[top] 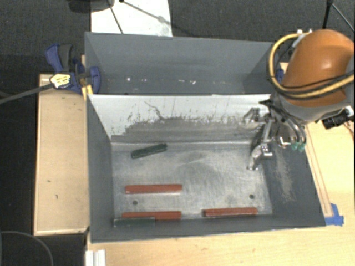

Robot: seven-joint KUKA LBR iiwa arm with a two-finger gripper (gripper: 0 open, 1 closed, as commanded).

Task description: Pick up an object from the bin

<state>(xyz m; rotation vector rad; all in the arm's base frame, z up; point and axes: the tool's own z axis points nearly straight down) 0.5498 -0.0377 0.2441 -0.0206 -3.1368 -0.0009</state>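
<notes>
Camera view, looking down: the gripper (255, 163) hangs at the right of the frame, low inside the grey bin (177, 60), close to its right wall and over bare floor. Spread or pressed together? Cannot tell from here.

The things lie flat and mostly well apart, so I'd judge most could be taken alone. Nearest is a long red-brown bar (230, 211) at lower right, along the front wall. A second bar (153, 189) lies left of centre. A third bar (158, 215) sits lower left, touching a dark strip (133, 221). Farthest off, a green stick (148, 151), slightly tilted, lies at centre left.
</notes>
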